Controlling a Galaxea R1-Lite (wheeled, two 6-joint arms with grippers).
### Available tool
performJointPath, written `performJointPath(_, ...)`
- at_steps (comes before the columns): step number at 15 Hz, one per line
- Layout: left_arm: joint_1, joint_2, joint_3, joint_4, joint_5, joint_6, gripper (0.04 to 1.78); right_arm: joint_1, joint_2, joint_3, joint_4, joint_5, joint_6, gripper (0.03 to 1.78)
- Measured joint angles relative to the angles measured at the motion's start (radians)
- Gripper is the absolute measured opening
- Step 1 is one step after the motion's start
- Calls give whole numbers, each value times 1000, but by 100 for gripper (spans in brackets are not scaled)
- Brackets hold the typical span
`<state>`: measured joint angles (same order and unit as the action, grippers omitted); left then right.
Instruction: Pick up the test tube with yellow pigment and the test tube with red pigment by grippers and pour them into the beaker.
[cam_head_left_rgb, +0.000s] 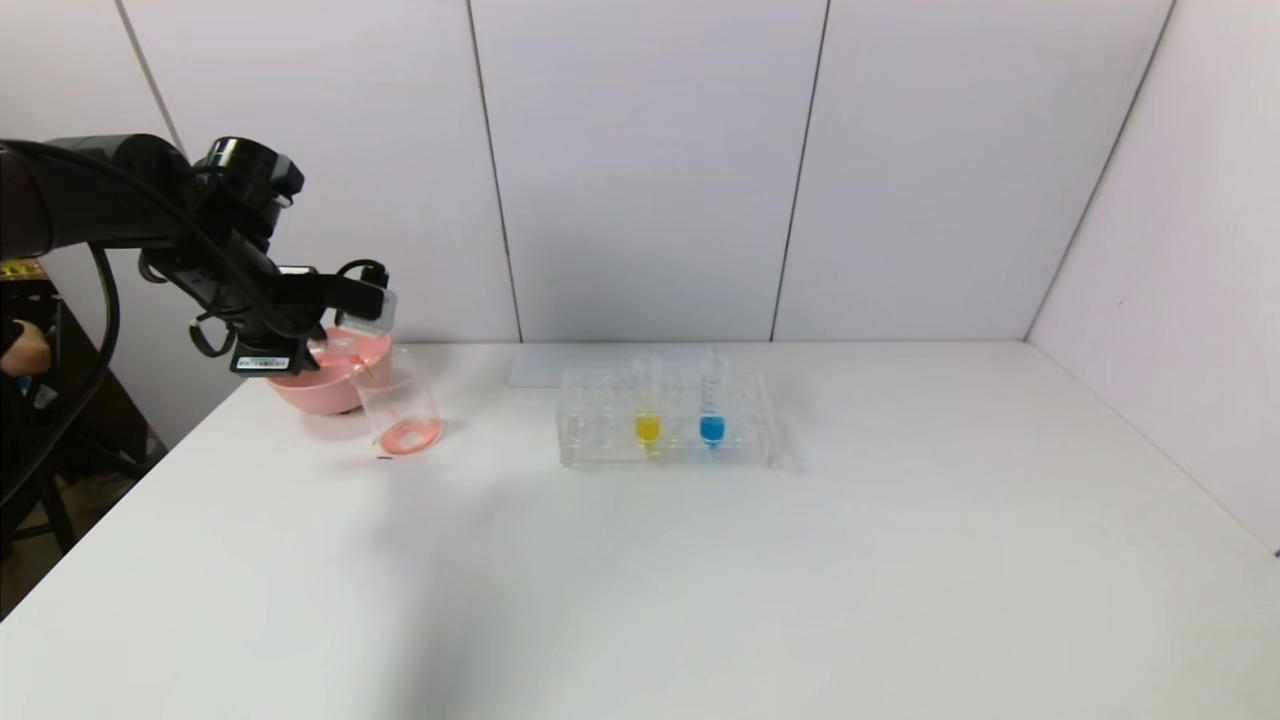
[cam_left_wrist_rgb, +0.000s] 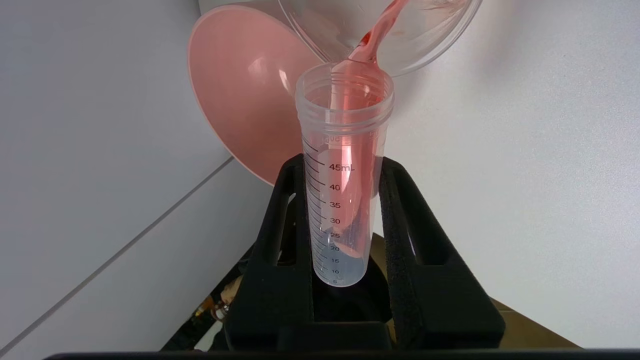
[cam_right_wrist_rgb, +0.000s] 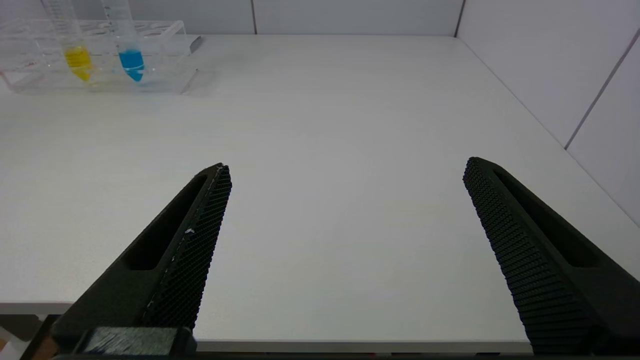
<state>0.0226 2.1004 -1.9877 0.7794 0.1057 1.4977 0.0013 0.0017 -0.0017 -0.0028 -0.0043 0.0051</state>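
Left gripper (cam_head_left_rgb: 352, 300) is raised over the left rear part of the worktop (cam_head_left_rgb: 640, 560), clamped on the test tube with red pigment (cam_left_wrist_rgb: 342, 180). In the left wrist view both fingers (cam_left_wrist_rgb: 400, 235) press against the tube's graduated wall on either side. The tube is tipped so that its open mouth sits at the rim of the beaker (cam_head_left_rgb: 400, 408), and a thin red stream runs out of the mouth into the beaker (cam_left_wrist_rgb: 380, 35). Little liquid shows at the tube's rounded end. A shallow red layer covers the beaker's floor in the head view.

The beaker stands on the worktop just in front of a pink bowl (cam_head_left_rgb: 325, 385), the two close together or touching; which, cannot be told.

A clear rack (cam_head_left_rgb: 668, 432) stands near the middle rear of the worktop, well apart from the beaker. The test tube with yellow pigment (cam_head_left_rgb: 647, 415) stands upright in it, with a tube of blue liquid (cam_head_left_rgb: 711, 415) beside it on the robot's right. Both appear also in the right wrist view, yellow (cam_right_wrist_rgb: 75, 50) and blue (cam_right_wrist_rgb: 129, 52).

Right gripper (cam_right_wrist_rgb: 345, 240) does not appear in the head view. Its own camera shows the two fingers spread wide with nothing between them, over the near right part of the worktop, well apart from the rack.
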Motion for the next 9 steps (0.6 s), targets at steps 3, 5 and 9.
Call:
performJointPath(3,-6,0,0,-1,10,2,43,0,0,0,0,0,0,170)
performJointPath(5,-13,0,-1,-6,33,3,43,0,0,0,0,0,0,170)
performJointPath(9,-19,0,-1,-11,38,4,43,0,0,0,0,0,0,170)
